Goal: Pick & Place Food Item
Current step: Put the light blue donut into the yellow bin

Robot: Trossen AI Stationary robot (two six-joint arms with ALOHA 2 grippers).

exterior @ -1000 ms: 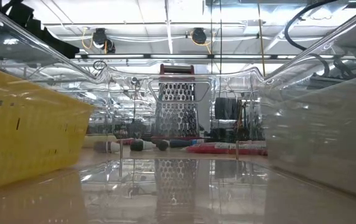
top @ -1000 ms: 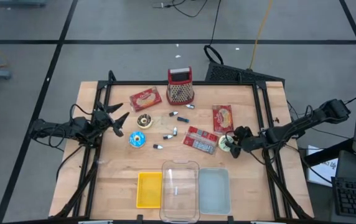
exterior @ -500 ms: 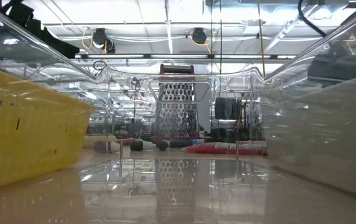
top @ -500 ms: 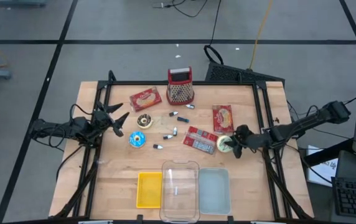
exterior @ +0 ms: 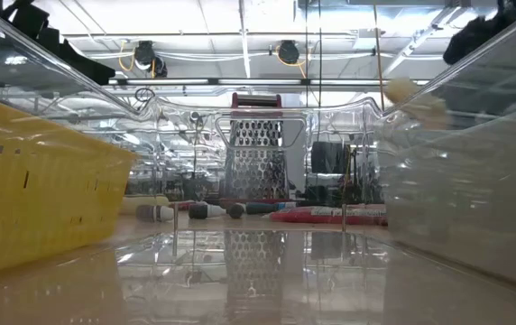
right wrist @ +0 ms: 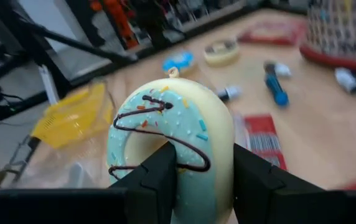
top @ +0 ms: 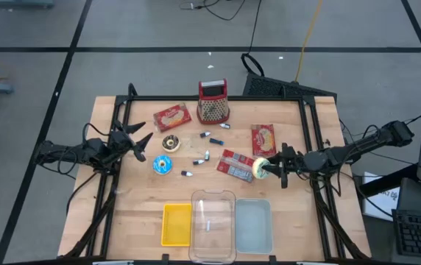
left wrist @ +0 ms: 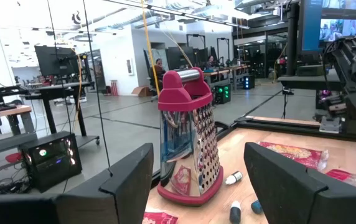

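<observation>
Right tool [top: 263, 168] clamps the teal-iced, chocolate-drizzled donut [right wrist: 173, 152] above the desk's [top: 140, 193] right half, its lower half hidden behind the fingers [right wrist: 159, 174], while the left tool [top: 141, 141] gapes empty.

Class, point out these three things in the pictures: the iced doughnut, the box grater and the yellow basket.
iced doughnut [right wrist: 172, 143]: right wrist view, on its icing.
box grater [top: 213, 105]: high view, on its metal face.
yellow basket [top: 177, 224]: high view, on its floor.

- cream toy donut [right wrist: 184, 134] w/ pale-blue icing, brown drizzle, coloured sprinkles
- perforated metal grater [top: 213, 103], red top & base
- yellow slatted plastic bin [top: 177, 224]
- light wood bench [top: 137, 193]
</observation>
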